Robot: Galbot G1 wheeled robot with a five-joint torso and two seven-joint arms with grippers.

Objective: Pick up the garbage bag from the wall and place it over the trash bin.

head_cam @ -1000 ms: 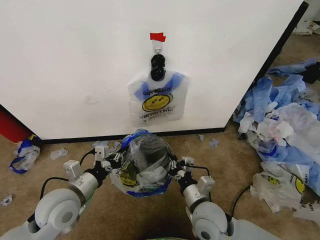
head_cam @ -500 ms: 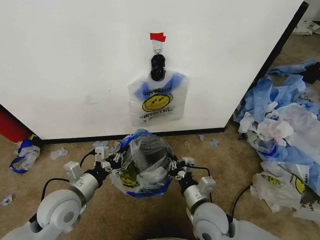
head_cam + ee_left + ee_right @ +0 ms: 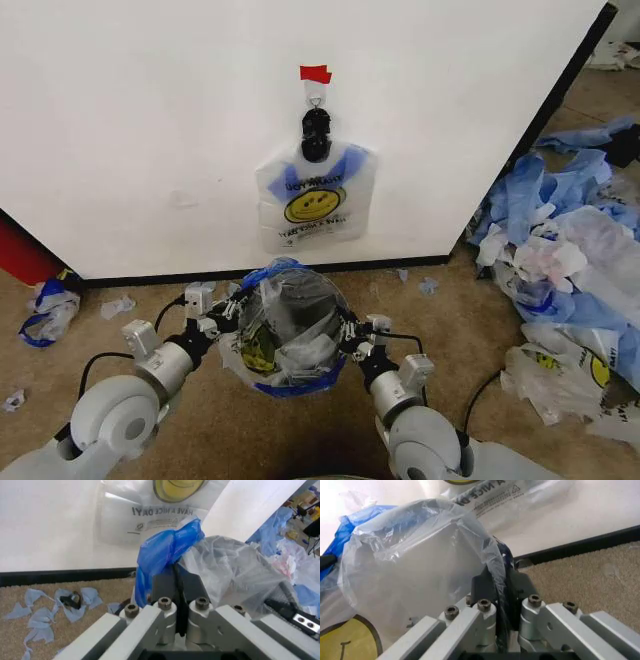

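A translucent white garbage bag (image 3: 290,345) with blue handles and a yellow smiley face is stretched over the black trash bin (image 3: 297,298), whose dark mesh shows through the film. My left gripper (image 3: 232,312) is shut on the bag's edge at the bin's left side. In the left wrist view, the left gripper (image 3: 176,581) pinches the blue handle (image 3: 165,549). My right gripper (image 3: 345,330) is shut on the bag's edge at the right side, and the film (image 3: 415,566) runs between its closed fingers (image 3: 482,583). Another such bag (image 3: 315,205) hangs from the black clip (image 3: 316,135) on the white wall (image 3: 150,120).
A heap of blue and white plastic sheets (image 3: 570,250) covers the floor on the right. A red object (image 3: 20,255) stands at the wall's left end, with a small crumpled bag (image 3: 45,310) beside it. Plastic scraps (image 3: 118,306) lie on the carpet by the wall's black base strip (image 3: 300,270).
Both arms have shifted only slightly. The bag stays stretched over the bin between the two grippers.
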